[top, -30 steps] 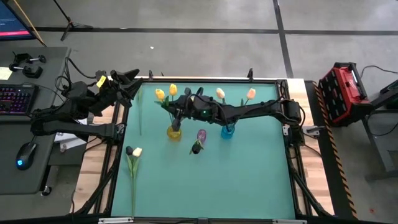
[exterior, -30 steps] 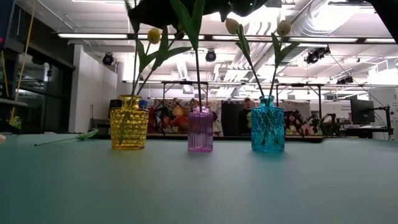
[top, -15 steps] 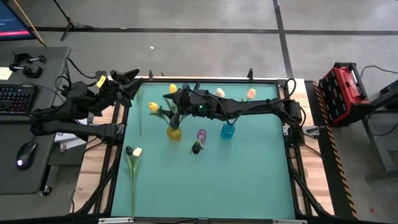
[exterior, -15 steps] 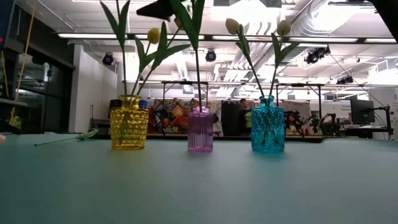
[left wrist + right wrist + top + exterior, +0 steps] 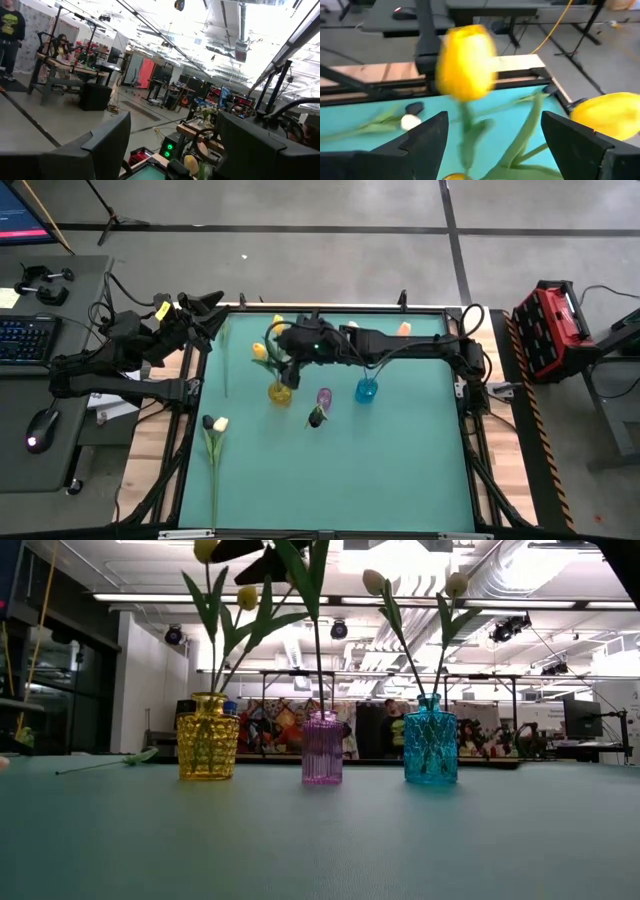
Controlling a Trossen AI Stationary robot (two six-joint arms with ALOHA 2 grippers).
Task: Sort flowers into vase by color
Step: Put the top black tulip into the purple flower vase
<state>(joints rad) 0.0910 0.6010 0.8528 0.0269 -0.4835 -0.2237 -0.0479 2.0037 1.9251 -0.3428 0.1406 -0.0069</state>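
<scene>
Three glass vases stand in a row: yellow [image 5: 208, 736], purple [image 5: 322, 747], blue [image 5: 430, 739]. Three yellow tulips [image 5: 260, 350] stand with their stems in the yellow vase, and peach ones [image 5: 456, 584] in the blue vase. A dark tulip [image 5: 316, 417] leans out of the purple vase. My right gripper [image 5: 492, 145] hovers open above the yellow vase, its fingers on either side of a yellow tulip's stem [image 5: 465, 130] without touching it; the blurred head [image 5: 465, 62] is just ahead. My left gripper [image 5: 212, 305] waits open at the table's far left corner.
Two more tulips [image 5: 213, 430], one pale and one dark, lie on the green mat near the left edge with their stems toward the near edge. The rest of the near half of the mat [image 5: 340, 480] is bare. A red case [image 5: 555, 325] sits off the table's right.
My right gripper has opened and let go of a yellow tulip, then tipped up from pointing down toward level. The tulip has dropped lower into the yellow vase, and its head has swung a little toward the near edge.
</scene>
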